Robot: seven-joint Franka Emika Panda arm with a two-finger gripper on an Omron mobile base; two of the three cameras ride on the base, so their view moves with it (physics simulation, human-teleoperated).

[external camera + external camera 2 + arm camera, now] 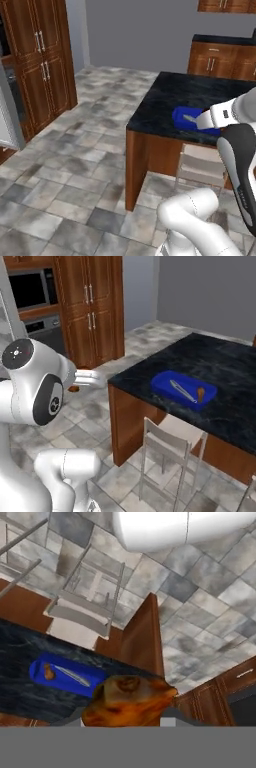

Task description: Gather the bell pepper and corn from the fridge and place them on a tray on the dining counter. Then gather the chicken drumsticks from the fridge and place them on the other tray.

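Clamped in the jaws, a chicken drumstick [129, 701] is carried; the tray [65, 674] lies ahead-right on the counter [20, 657].

No readable text, label, brand, number or sign anywhere: none on the blue tray [183, 389], none on the dining counter [220, 368] beneath it, none on the wood cabinets [90, 301] beyond.

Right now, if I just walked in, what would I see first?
Probably the big orange-brown chicken drumstick, held right up close in the hand view. Next, the bright blue tray on the black dining counter, with a silver utensil and another small drumstick lying in it. A pale chair stands beside the counter.
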